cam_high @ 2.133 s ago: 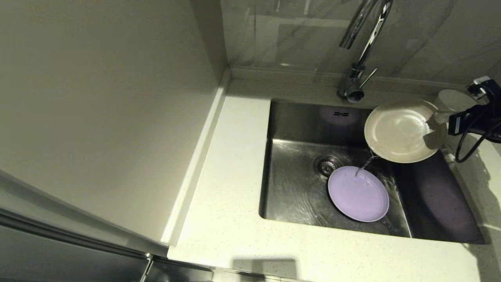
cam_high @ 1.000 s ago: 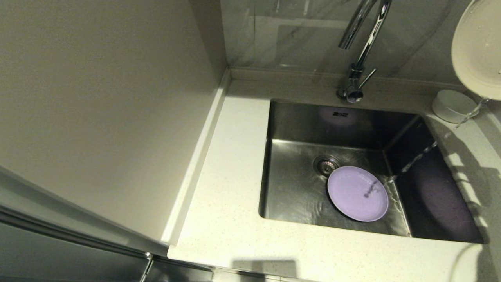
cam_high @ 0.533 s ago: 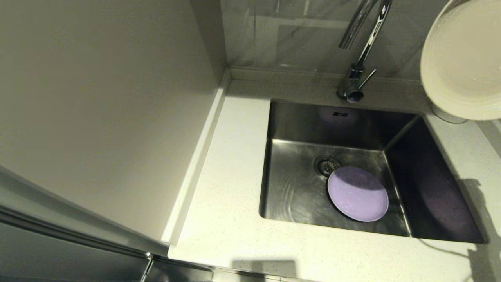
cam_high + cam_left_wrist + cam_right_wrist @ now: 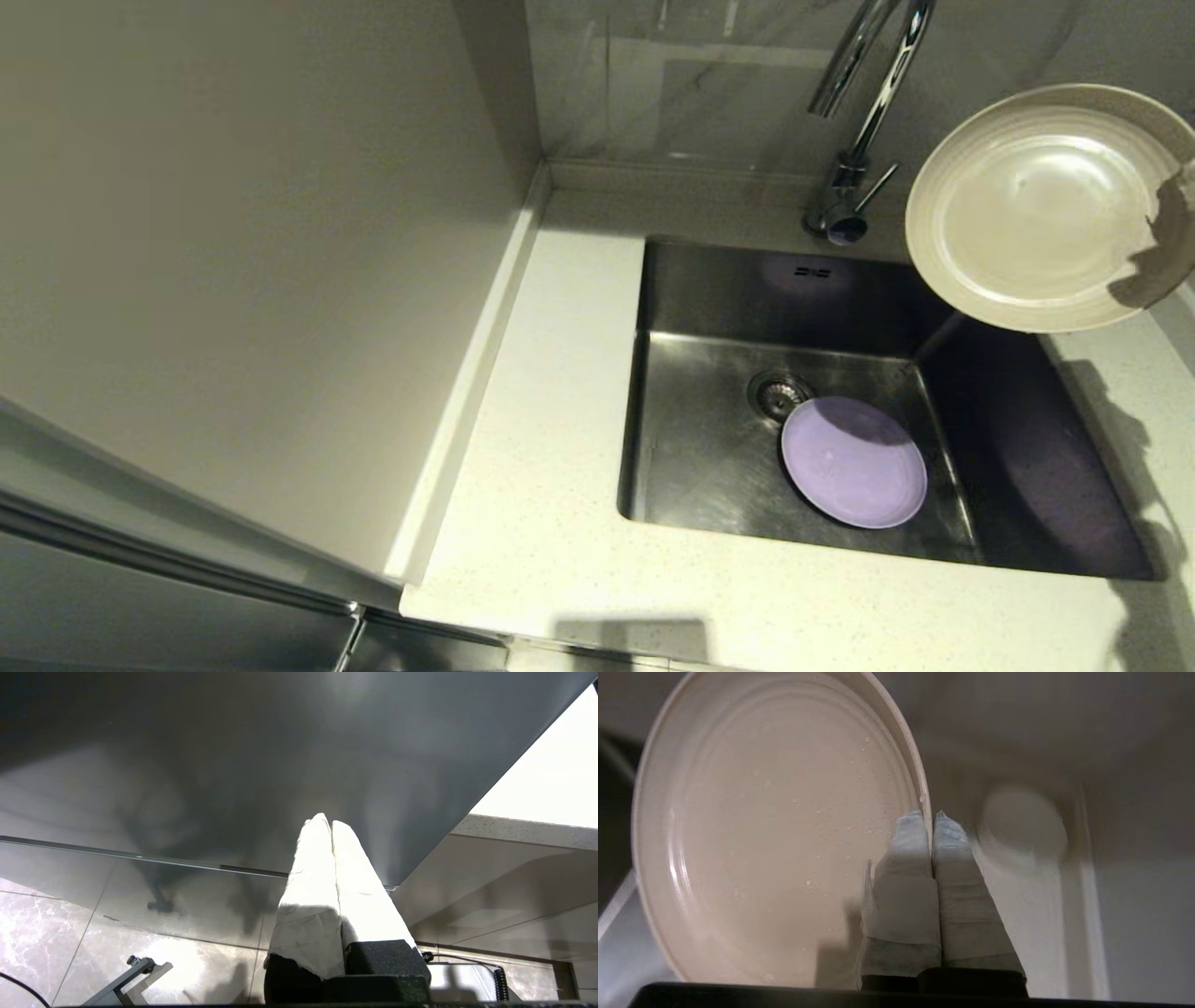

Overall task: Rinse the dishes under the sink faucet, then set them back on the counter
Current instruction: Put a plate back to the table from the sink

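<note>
My right gripper [image 4: 929, 813] is shut on the rim of the cream plate [image 4: 1041, 210], which hangs wet above the sink's far right corner. One taped finger [image 4: 1172, 238] shows at the plate's right rim. The lilac plate [image 4: 854, 462] lies flat on the floor of the steel sink [image 4: 709, 457], beside the drain strainer [image 4: 777, 392]. The chrome faucet [image 4: 864, 103] stands behind the sink; no water runs from it. The white bowl [image 4: 1022, 828] shows blurred beyond the held rim, on the counter [image 4: 541, 523]; the plate hides it in the head view. My left gripper [image 4: 326, 820] is shut and empty, parked low, away from the sink.
A tall pale cabinet side [image 4: 233, 261] walls off the counter's left. A marbled backsplash [image 4: 709, 84] rises behind the faucet. Counter strips run in front of the sink and along its right side [image 4: 1120, 392].
The cream plate, lifted to the upper right and tipped on edge to drain, has swung back leftward and turned its face up. Water on the sink floor has run off.
</note>
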{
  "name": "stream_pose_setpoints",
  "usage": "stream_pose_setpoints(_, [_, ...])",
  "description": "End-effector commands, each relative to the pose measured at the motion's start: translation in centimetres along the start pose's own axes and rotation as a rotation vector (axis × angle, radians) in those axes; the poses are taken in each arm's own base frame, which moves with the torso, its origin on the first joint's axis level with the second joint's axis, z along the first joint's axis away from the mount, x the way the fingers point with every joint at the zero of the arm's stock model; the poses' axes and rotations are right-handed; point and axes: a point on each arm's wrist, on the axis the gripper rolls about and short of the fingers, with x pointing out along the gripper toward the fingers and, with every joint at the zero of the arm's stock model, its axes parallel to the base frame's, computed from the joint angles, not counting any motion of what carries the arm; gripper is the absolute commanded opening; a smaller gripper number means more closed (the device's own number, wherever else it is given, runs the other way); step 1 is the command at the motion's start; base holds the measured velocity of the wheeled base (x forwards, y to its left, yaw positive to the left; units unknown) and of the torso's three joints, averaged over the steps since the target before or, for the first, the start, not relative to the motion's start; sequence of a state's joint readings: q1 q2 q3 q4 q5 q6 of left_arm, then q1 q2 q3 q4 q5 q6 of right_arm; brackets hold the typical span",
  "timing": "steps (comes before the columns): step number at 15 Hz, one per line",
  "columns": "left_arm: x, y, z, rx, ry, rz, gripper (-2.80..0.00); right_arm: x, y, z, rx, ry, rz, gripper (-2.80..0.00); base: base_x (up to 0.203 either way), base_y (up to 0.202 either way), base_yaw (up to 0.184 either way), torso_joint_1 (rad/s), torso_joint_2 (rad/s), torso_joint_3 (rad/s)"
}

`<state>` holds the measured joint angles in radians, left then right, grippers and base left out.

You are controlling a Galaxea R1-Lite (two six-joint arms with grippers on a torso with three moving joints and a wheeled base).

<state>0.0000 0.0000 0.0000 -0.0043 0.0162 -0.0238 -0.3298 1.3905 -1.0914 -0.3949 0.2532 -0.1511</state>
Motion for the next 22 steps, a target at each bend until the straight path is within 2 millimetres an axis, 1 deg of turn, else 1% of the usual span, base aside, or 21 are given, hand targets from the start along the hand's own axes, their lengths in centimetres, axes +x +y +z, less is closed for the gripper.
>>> stream_pose_setpoints(1, [0.0,0.0,0.0,-0.001,-0.002,0.001,-2.8,1.2,0.5,-1.2,0.031,0.432,-0.034,-2.8,0.0,0.0,0.0,0.0,0.0,0.0])
stream_pose_setpoints(2, [0.0,0.0,0.0,-0.001,-0.002,0.001,-2.8,1.6,0.4,-1.2,-0.044,0.511,-0.123,-2.8,0.0,0.0,0.0,0.0,0.0,0.0])
stream_pose_setpoints(3, [0.0,0.0,0.0,-0.001,-0.002,0.001,-2.8,1.9,0.3,-1.1,-0.122,0.525,-0.163,-2.8,0.0,0.0,0.0,0.0,0.0,0.0])
stream_pose_setpoints(4, [0.0,0.0,0.0,-0.001,-0.002,0.001,-2.8,2.3,0.1,-0.8,-0.18,0.47,-0.183,-2.8,0.0,0.0,0.0,0.0,0.0,0.0])
stream_pose_setpoints(6, [0.0,0.0,0.0,-0.001,-0.002,0.001,-2.8,3.5,-0.5,1.0,-0.325,0.201,-0.27,-2.8,0.0,0.0,0.0,0.0,0.0,0.0])
stream_pose_setpoints(8, [0.0,0.0,0.0,-0.001,-0.002,0.001,-2.8,3.7,-0.9,2.3,-0.467,-0.009,-0.357,-2.8,0.0,0.0,0.0,0.0,0.0,0.0])
stream_pose_setpoints(9, [0.0,0.0,0.0,-0.001,-0.002,0.001,-2.8,3.6,-1.0,2.8,-0.524,-0.097,-0.364,-2.8,0.0,0.0,0.0,0.0,0.0,0.0])
stream_pose_setpoints(10, [0.0,0.0,0.0,-0.001,-0.002,0.001,-2.8,3.4,-0.9,3.2,-0.571,-0.176,-0.328,-2.8,0.0,0.0,0.0,0.0,0.0,0.0])
stream_pose_setpoints(12, [0.0,0.0,0.0,-0.001,-0.002,0.001,-2.8,2.8,-0.9,4.8,-0.62,-0.371,-0.304,-2.8,0.0,0.0,0.0,0.0,0.0,0.0])
stream_pose_setpoints(13, [0.0,0.0,0.0,-0.001,-0.002,0.001,-2.8,2.5,-1.0,5.3,-0.639,-0.455,-0.286,-2.8,0.0,0.0,0.0,0.0,0.0,0.0])
stream_pose_setpoints(14, [0.0,0.0,0.0,-0.001,-0.002,0.001,-2.8,2.2,-1.3,4.7,-0.655,-0.476,-0.264,-2.8,0.0,0.0,0.0,0.0,0.0,0.0])
stream_pose_setpoints(16, [0.0,0.0,0.0,-0.001,-0.002,0.001,-2.8,1.8,-1.5,2.2,-0.67,-0.446,-0.223,-2.8,0.0,0.0,0.0,0.0,0.0,0.0])
stream_pose_setpoints(17, [0.0,0.0,0.0,-0.001,-0.002,0.001,-2.8,1.3,-1.5,1.5,-0.68,-0.459,-0.224,-2.8,0.0,0.0,0.0,0.0,0.0,0.0])
stream_pose_setpoints(18, [0.0,0.0,0.0,-0.001,-0.002,0.001,-2.8,1.0,-1.5,1.6,-0.68,-0.479,-0.232,-2.8,0.0,0.0,0.0,0.0,0.0,0.0])
stream_pose_setpoints(19, [0.0,0.0,0.0,-0.001,-0.002,0.001,-2.8,0.9,-1.6,2.3,-0.675,-0.488,-0.237,-2.8,0.0,0.0,0.0,0.0,0.0,0.0])
stream_pose_setpoints(21, [0.0,0.0,0.0,-0.001,-0.002,0.001,-2.8,0.9,-2.1,5.1,-0.666,-0.5,-0.266,-2.8,0.0,0.0,0.0,0.0,0.0,0.0])
stream_pose_setpoints(22, [0.0,0.0,0.0,-0.001,-0.002,0.001,-2.8,0.7,-2.2,5.7,-0.666,-0.503,-0.281,-2.8,0.0,0.0,0.0,0.0,0.0,0.0])
